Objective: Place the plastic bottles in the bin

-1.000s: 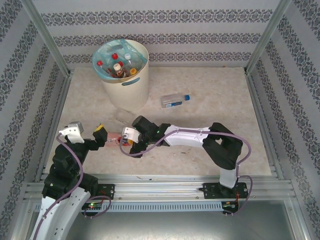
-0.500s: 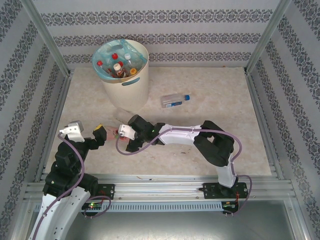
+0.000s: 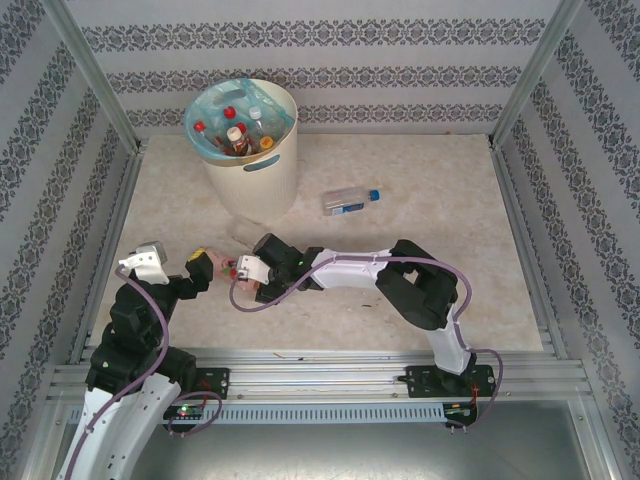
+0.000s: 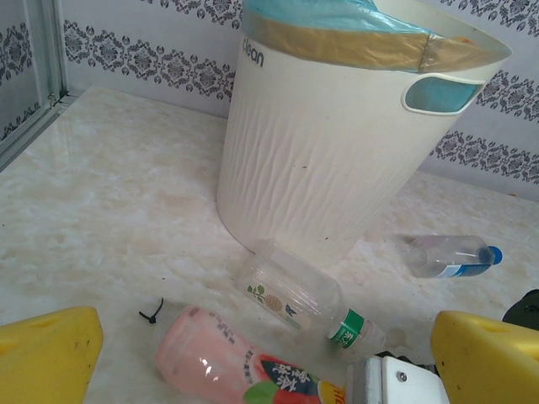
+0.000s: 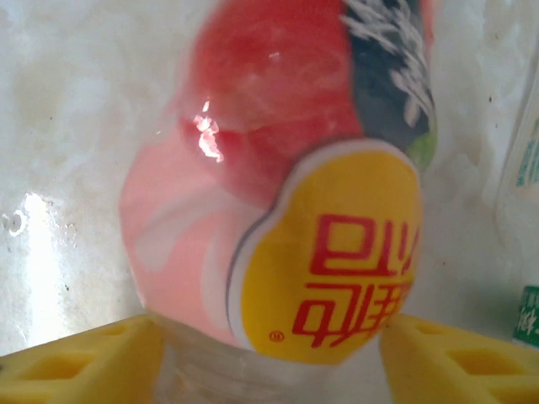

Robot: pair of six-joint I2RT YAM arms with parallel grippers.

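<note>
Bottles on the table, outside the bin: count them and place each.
3. A pink-labelled bottle between the fingers of the right gripper; a clear green-labelled bottle by the base of the bin; a blue-capped bottle farther right. The arms may hide more.

Damask-striped wallpaper walls point(image 3: 400, 60) enclose a pale marbled tabletop point(image 3: 440, 220).

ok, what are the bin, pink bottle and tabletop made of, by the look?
The bin looks like moulded plastic, cream and matte: ribbed wall, cut-out handle slot. Its liner is thin turquoise film. The pink bottle seems glossy clear plastic with a printed sleeve. The tabletop has marble-like veining with a sheen; stone or laminate, can't tell.
</note>
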